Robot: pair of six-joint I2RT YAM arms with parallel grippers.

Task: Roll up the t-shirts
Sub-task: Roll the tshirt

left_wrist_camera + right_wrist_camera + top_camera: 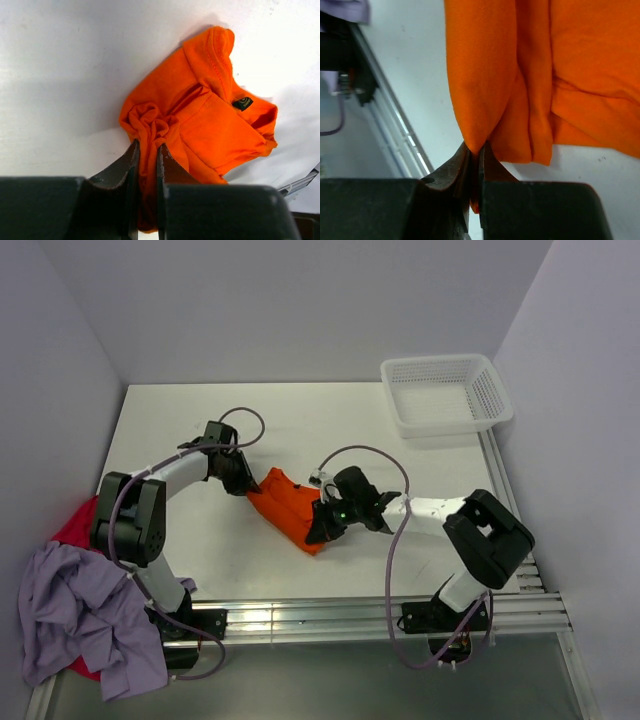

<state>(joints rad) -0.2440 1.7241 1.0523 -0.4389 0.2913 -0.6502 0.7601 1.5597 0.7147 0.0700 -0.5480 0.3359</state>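
The orange t-shirt point(288, 504) is seen bunched into a compact bundle near the middle of the white desk point(300, 420), stretched between the two arms. Its upper-left end is gripped by the left pincer point(245, 483). In the left wrist view a crumpled fold of orange fabric point(200, 125) is pinched between the nearly closed fingers of that pincer point(146, 150), and a small dark label point(242, 103) is shown on the folded cloth beyond.

The lower-right end of the bundle is held by the right pincer point(322, 525). In the right wrist view a hanging fold of the shirt point(545, 75) is clamped between the narrow fingers point(475, 150), with fabric caught right at the tips and the rest draped onto the desk.

A lavender t-shirt point(75, 615) is piled at the near left corner, hanging partly over the desk edge, and a red t-shirt point(80, 525) is partly covered by it. A white perforated basket point(495, 400) is set at the far right corner, well apart from the orange bundle.
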